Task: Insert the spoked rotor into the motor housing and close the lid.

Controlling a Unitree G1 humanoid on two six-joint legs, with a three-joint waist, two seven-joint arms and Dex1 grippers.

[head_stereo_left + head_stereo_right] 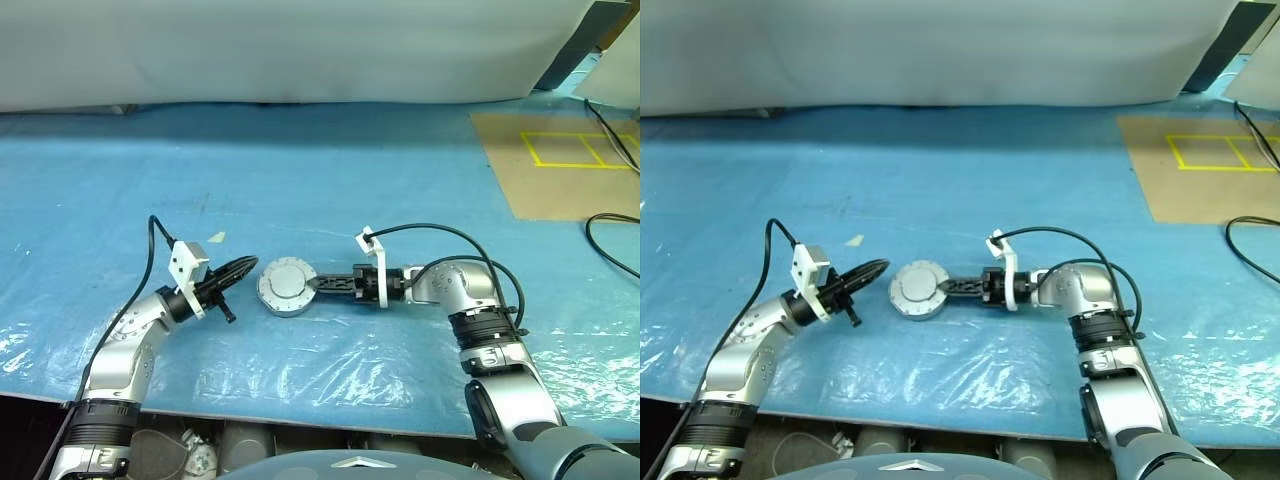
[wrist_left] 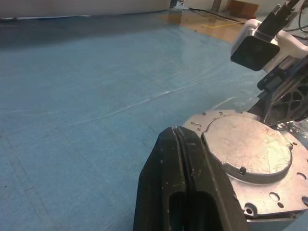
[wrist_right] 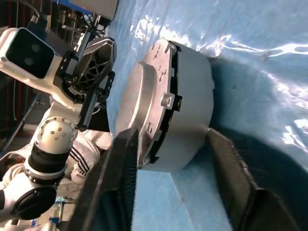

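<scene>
The motor housing [image 1: 284,303] stands on the blue table with the lid [image 1: 287,280] lying on top, plain pale grey face up. The spoked rotor is hidden. My right gripper [image 1: 318,284] reaches in level from the right. Its fingers [image 3: 120,163] stand open, one over the lid's edge and the other down by the housing [image 3: 192,96] base, with a gap there. My left gripper [image 1: 228,308] sits just left of the housing, apart from it. Its fingers [image 2: 180,159] are shut on nothing, pointing at the lid [image 2: 250,149].
A brown cardboard sheet [image 1: 560,165] marked with yellow tape lies at the back right. Black cables [image 1: 612,225] run along the right side. Glossy blue plastic film [image 1: 300,180] covers the table, and its front edge runs just below my arms.
</scene>
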